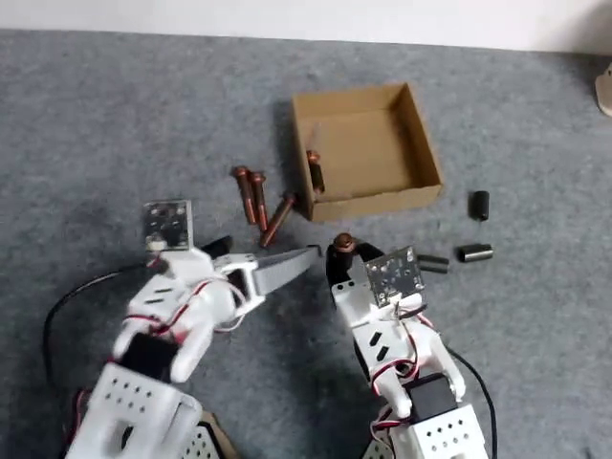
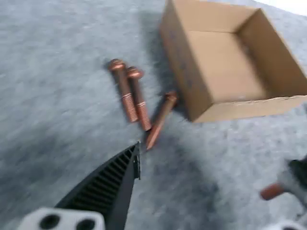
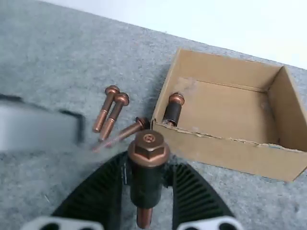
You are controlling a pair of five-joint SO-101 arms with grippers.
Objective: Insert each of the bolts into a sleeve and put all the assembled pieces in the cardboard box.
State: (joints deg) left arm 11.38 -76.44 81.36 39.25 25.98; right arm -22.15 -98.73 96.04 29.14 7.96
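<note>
**A:** What's the ground, and where does it end?

**B:** A grey carpeted table (image 1: 105,124). At 12 o'clock it stops against a white strip (image 1: 287,14).

**A:** How are the arms posed?

**B:** Both are white. The left arm (image 1: 177,316) comes in from 7 o'clock and lies low, with the left gripper (image 1: 304,255) pointing to 3 o'clock. That one is parted wide. The right arm (image 1: 402,354) comes in from 5 o'clock, with the right gripper (image 3: 146,184) pointing to 12. It is clamped on a black sleeve with a copper hex-headed bolt through it (image 3: 147,155), head uppermost. The left gripper's tip sits just beside it, at its 9 o'clock.

**A:** And the box?

**B:** The open-topped brown cardboard box (image 1: 382,204) stands at 12 o'clock of the right gripper, with a strip of carpet between them. Its near wall has a ragged top edge. Inside, a second sleeved copper bolt (image 3: 173,109) leans on the 9 o'clock wall by the front corner.

**A:** What about the loose parts?

**B:** Three long copper bolts (image 2: 125,96) lie at the box's 8 o'clock. Two are side by side and the third is slanted, its head just beside the box's corner. Carpet runs wide beyond them toward 9 o'clock. Three short black cylindrical sleeves (image 1: 474,252) lie at the box's 4 o'clock, apart from one another.
</note>
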